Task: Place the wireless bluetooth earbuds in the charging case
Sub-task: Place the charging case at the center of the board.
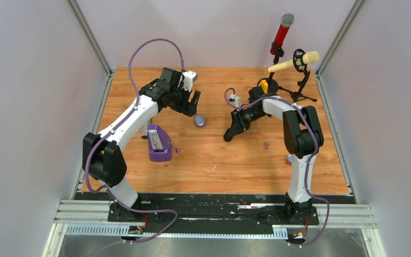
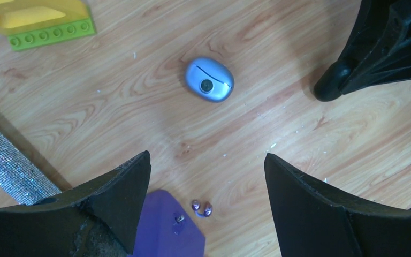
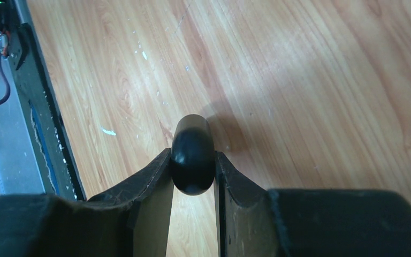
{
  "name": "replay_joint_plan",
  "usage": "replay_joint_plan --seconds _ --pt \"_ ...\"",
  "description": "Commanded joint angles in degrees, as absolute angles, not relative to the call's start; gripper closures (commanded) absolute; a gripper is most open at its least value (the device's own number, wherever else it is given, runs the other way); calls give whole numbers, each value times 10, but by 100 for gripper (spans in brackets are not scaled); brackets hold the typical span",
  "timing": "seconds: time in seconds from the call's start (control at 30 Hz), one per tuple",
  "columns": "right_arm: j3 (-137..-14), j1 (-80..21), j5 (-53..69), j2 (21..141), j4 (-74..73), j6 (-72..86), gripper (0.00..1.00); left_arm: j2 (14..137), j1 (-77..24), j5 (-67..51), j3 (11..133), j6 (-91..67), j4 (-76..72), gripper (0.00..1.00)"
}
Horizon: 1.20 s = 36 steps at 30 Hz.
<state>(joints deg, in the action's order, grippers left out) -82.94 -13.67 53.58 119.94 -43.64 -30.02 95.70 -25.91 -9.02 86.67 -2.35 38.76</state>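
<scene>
A closed blue-grey pebble-shaped charging case (image 1: 199, 121) lies on the wooden table; it also shows in the left wrist view (image 2: 210, 79). My left gripper (image 1: 192, 101) is open and empty above and just behind it (image 2: 207, 160). A tiny purple earbud (image 2: 202, 208) lies between its fingers' lines, next to the purple block (image 2: 166, 227); the same bud shows in the top view (image 1: 177, 150). Another purple bud (image 1: 266, 145) lies near the right arm. My right gripper (image 1: 229, 135) is shut on a black pebble-shaped case (image 3: 192, 134), low over the table. The black earbuds are not in view.
A purple stapler-like block (image 1: 159, 143) stands by the left arm, with a glittery strip (image 2: 5, 160) beside it. A yellow-and-green brick (image 2: 37, 21) lies at the back. A red microphone (image 1: 281, 32) and a beige one (image 1: 294, 61) stand on stands at the back right.
</scene>
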Motion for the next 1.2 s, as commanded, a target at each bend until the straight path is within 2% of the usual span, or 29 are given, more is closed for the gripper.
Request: replay_joint_plan --seconds 0.0,0.1,0.37,0.57,0.77,0.87,1.0,1.17 --pt "-839 -144 485 1199 -382 -229 78 907 -260 -81 853 -1 370 14" --pt "-828 -145 466 1196 -366 -208 77 898 -260 -78 846 10 371 14" --pt "-826 -146 381 1194 -354 -168 58 891 -259 -79 834 22 374 13" --pt "-814 -145 341 1180 -355 -151 52 883 -259 -86 826 20 370 13" --pt "-799 -148 292 1142 -355 -162 33 879 -259 -88 825 21 370 13" --pt "-793 -151 253 1117 -356 -176 28 878 -259 -84 824 25 371 11" --pt "-790 -155 224 1079 -357 -196 25 877 -259 -74 821 39 371 1" --pt "-777 -173 223 1024 -361 -230 24 889 -259 -39 811 59 363 0"
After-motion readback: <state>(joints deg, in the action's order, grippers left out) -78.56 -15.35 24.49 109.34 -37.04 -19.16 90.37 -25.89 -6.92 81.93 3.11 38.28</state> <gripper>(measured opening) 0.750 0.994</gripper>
